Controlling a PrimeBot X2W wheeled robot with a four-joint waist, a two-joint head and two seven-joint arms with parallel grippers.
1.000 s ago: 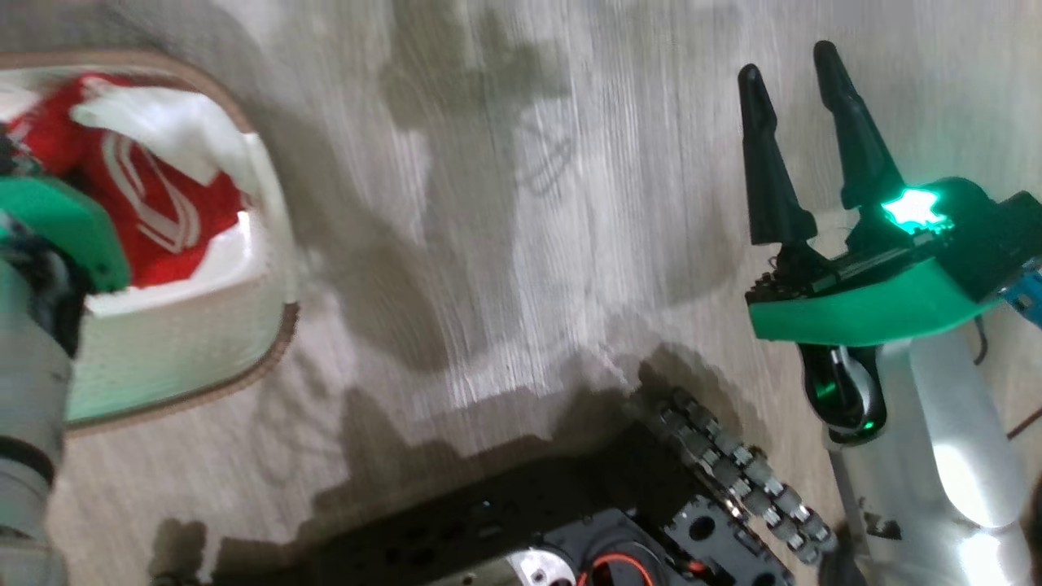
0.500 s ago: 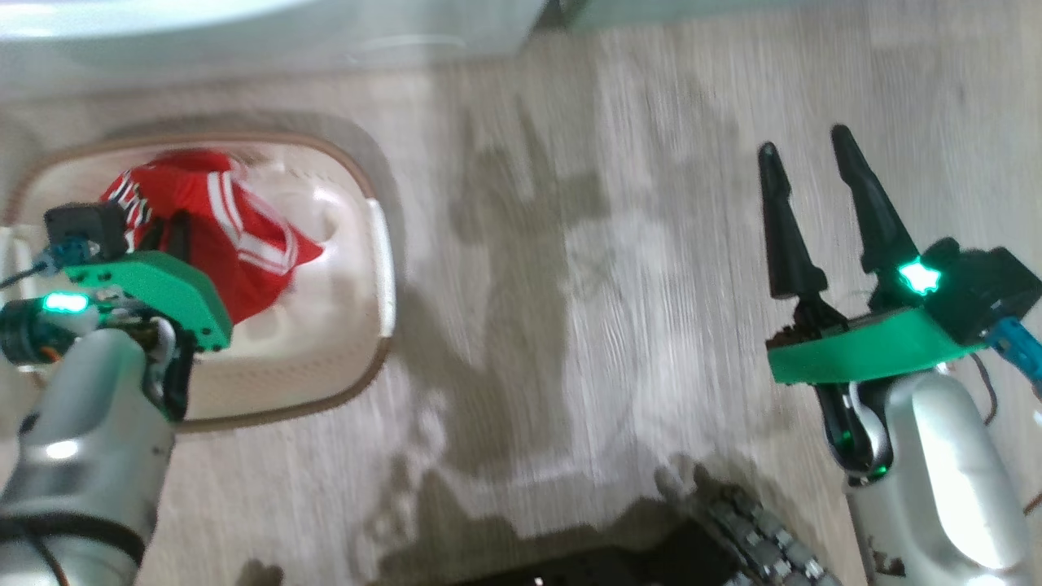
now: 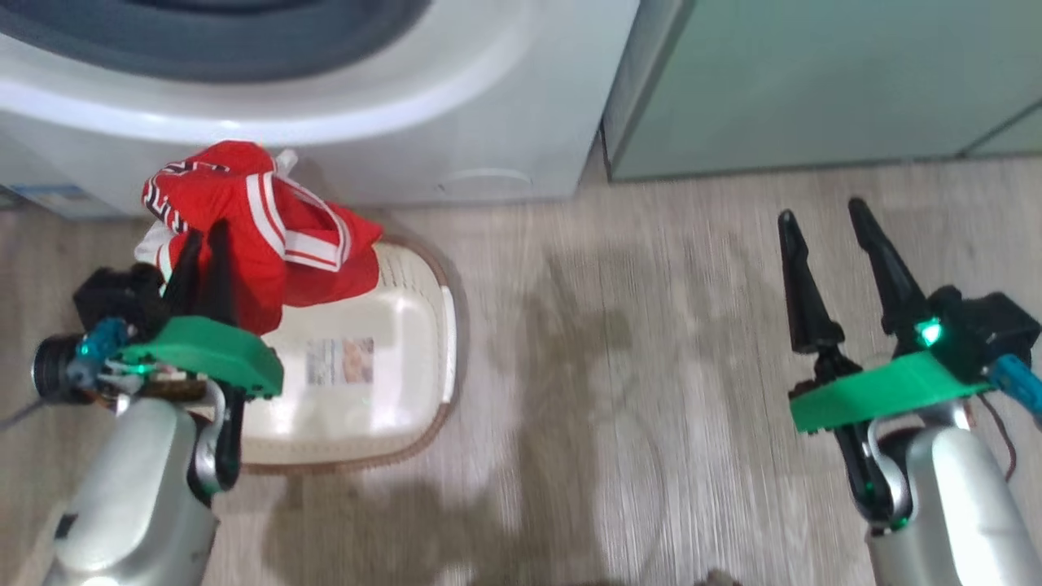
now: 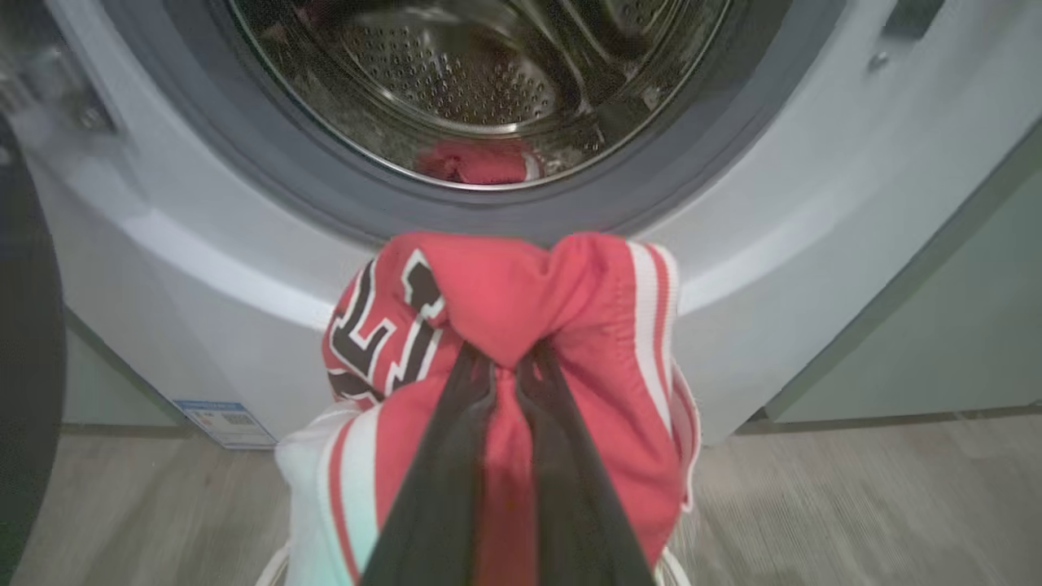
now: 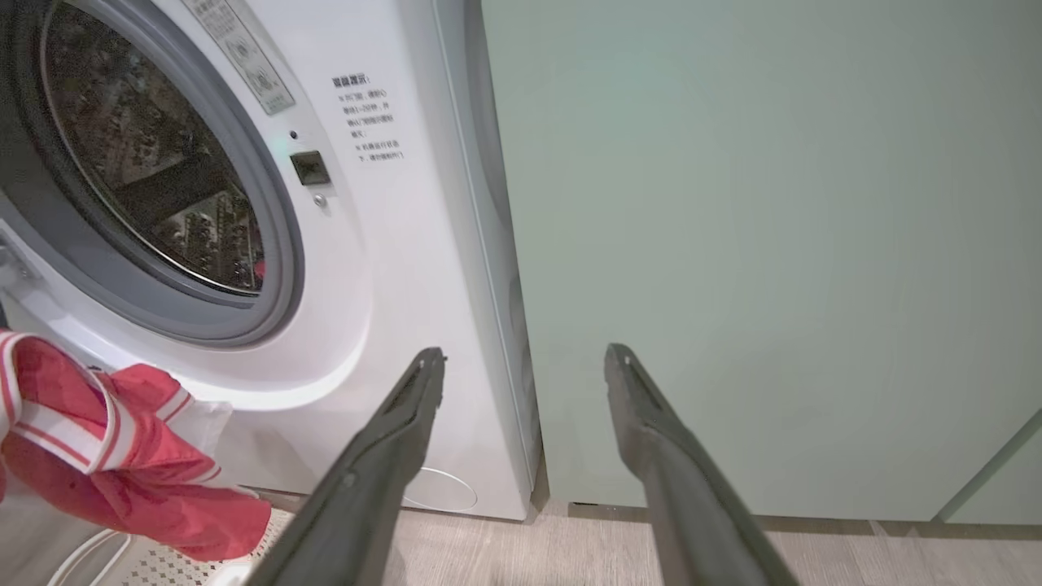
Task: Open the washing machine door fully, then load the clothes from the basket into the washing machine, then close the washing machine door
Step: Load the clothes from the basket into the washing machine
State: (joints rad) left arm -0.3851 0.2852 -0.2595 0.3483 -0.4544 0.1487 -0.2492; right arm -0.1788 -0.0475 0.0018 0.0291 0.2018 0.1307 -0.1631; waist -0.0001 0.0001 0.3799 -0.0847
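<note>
My left gripper (image 3: 203, 244) is shut on the clothes (image 3: 277, 236), a red and white striped bundle hanging above the far end of the cream basket (image 3: 444, 325). In the left wrist view the left gripper (image 4: 505, 362) pinches the clothes (image 4: 505, 293) just below the washing machine (image 4: 203, 244) opening. A red garment (image 4: 476, 161) lies in the steel drum (image 4: 456, 73). The washing machine door (image 4: 24, 366) shows as a dark edge at far left. My right gripper (image 3: 820, 213) stands open over the floor, empty. Seen from its own wrist, the right gripper (image 5: 525, 354) points at the machine's right edge.
A pale green cabinet (image 3: 814, 81) stands right of the washing machine (image 3: 407, 106). Its small round hatch (image 3: 480, 183) sits low on the front. Wood-look floor (image 3: 610, 366) lies between the basket and my right arm.
The head view has swung up from the floor to the machine front. My left gripper has lifted the clothes out of the basket toward the machine. The right gripper has stayed open.
</note>
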